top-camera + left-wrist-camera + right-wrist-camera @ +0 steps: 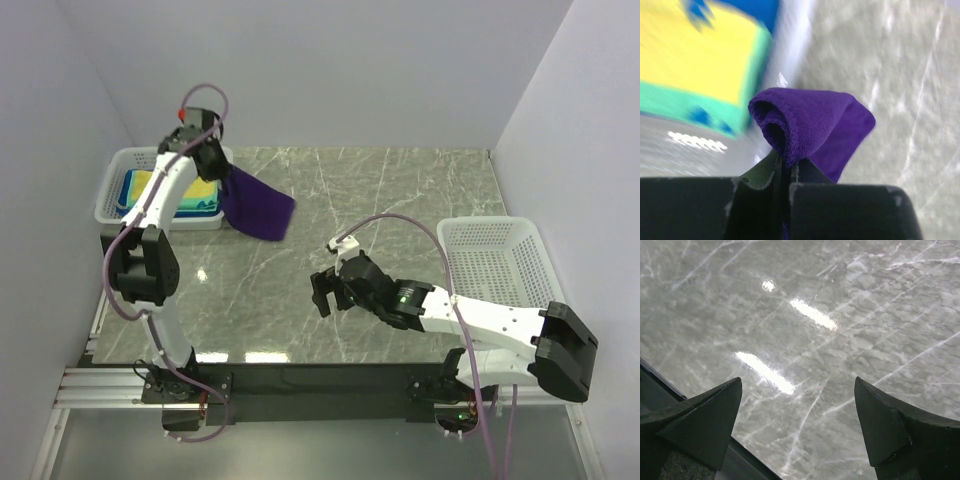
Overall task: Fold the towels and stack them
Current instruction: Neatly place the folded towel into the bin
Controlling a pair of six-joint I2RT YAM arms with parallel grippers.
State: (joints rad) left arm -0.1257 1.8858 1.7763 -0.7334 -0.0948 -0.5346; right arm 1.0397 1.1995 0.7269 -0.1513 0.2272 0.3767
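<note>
Grey marble table (400,190), left gripper (790,172) at upper left clamped the purple towel (258,205), right gripper (798,382) near centre gaped wide.

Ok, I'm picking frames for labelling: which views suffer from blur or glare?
Left wrist: the yellow towel behind is motion-smeared, the purple towel in the left gripper fairly sharp. Right wrist: bright streaks glare off the table. Top external: sharp, only faint reflections on the table.
</note>
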